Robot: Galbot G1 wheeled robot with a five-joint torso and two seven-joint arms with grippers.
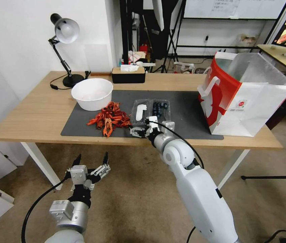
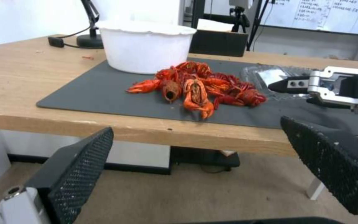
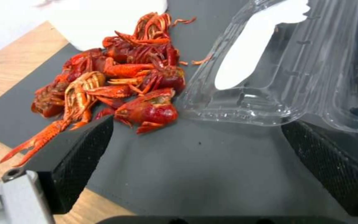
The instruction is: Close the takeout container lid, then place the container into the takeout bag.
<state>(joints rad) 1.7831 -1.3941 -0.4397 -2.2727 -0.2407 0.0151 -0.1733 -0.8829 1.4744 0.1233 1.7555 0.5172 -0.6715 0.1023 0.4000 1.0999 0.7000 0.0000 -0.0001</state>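
Takeout container [image 1: 150,110] lies open — clear lid [image 3: 266,71] flat; right hand [image 1: 139,131] spread.

The right arm reaches forward over the near edge of the table [image 1: 21,125], its white forearm angled up from the lower middle of the head view and its wrist level. The right gripper [image 1: 142,130] sits low above that edge with its jaws spread wide. The left arm is held in front of the table, its gripper a little above the height of the top. The left gripper [image 1: 91,161] points forward toward the table edge, fingers [image 2: 77,169] parted, holding nothing.
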